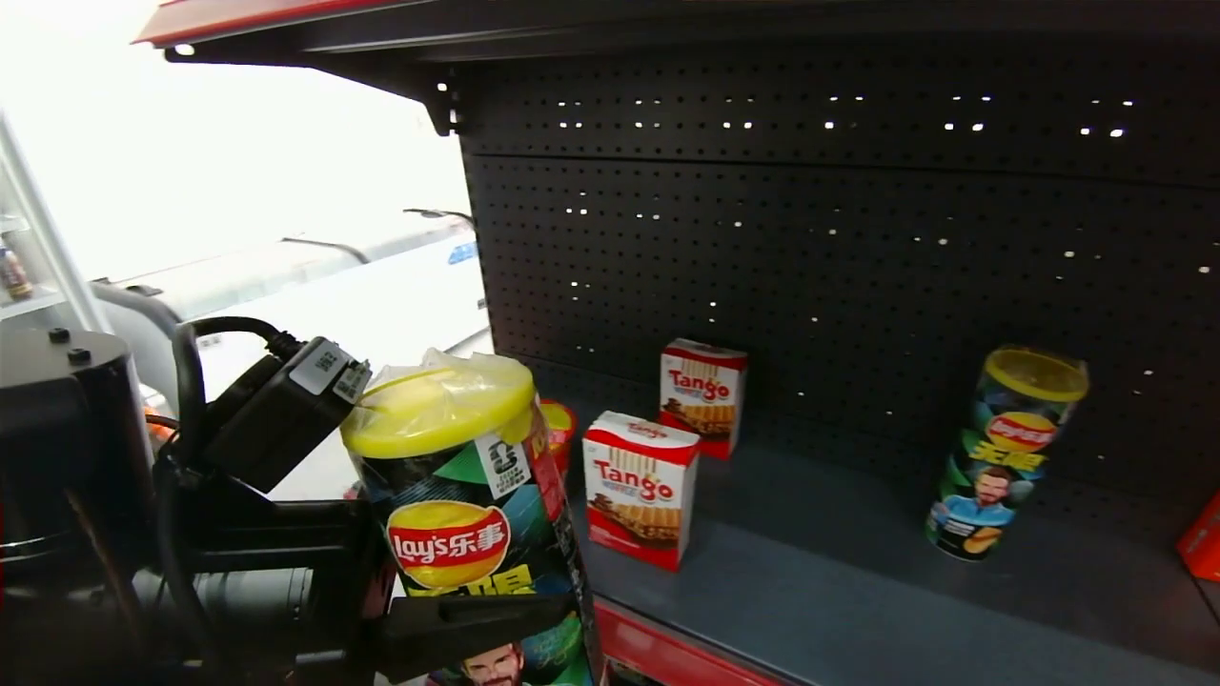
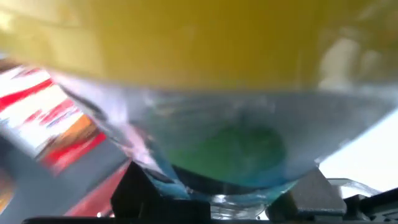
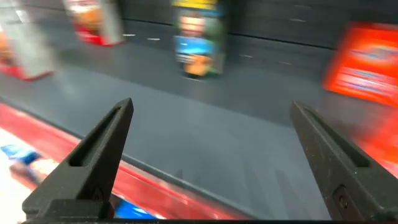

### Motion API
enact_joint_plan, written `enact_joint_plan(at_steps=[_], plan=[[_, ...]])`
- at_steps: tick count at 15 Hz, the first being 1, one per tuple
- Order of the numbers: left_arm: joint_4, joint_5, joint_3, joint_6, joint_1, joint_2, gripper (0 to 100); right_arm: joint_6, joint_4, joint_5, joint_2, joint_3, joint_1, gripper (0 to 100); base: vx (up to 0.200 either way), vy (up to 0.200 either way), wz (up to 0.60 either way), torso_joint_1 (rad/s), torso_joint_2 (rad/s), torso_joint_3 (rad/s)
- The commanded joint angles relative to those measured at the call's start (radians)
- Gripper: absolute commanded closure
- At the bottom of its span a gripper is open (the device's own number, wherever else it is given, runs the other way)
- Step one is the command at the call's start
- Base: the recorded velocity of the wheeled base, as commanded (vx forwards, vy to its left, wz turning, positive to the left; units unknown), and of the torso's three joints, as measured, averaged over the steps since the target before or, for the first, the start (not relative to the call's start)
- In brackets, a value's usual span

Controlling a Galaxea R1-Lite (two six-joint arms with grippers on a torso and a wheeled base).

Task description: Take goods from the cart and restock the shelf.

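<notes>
Our left gripper [image 1: 481, 610] was clamped around a yellow-lidded chip can [image 1: 457, 495]. It held the can roughly upright at the near left, just off the front edge of the shelf [image 1: 858, 591] and not yet set down, while our right gripper [image 3: 211, 155] hung wide open and empty in front of the shelf. A near wafer box [image 1: 640, 488], a far wafer box [image 1: 702, 384] and a second chip can [image 1: 1010, 453], well to the right, already stood on the shelf. We judged the restocking partly done, with this can left to place, though we could not tell how much more there was to fetch.

Left hand [image 1: 448, 581] clenched, right hand [image 3: 211, 106] agape
</notes>
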Motion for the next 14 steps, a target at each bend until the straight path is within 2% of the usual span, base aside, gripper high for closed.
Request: enact_joint_plan(at_steps=[1, 7, 14], plan=[[0.000, 0.000, 0.000, 0.000, 0.001, 0.002, 100, 0.000, 0.001, 0.001, 0.002, 0.000, 0.000, 0, 0.000, 0.000, -0.60, 0.002, 0.00, 0.002], [-0.002, 0.000, 0.000, 0.000, 0.004, 0.008, 100, 0.000, 0.001, 0.001, 0.002, 0.000, 0.000, 0, 0.000, 0.000, -0.60, 0.001, 0.00, 0.002], [-0.005, 0.000, -0.008, 0.000, 0.004, 0.022, 100, -0.002, -0.001, 0.003, 0.002, 0.000, 0.000, 0, 0.000, 0.000, 0.00, 0.000, 0.00, 0.000]])
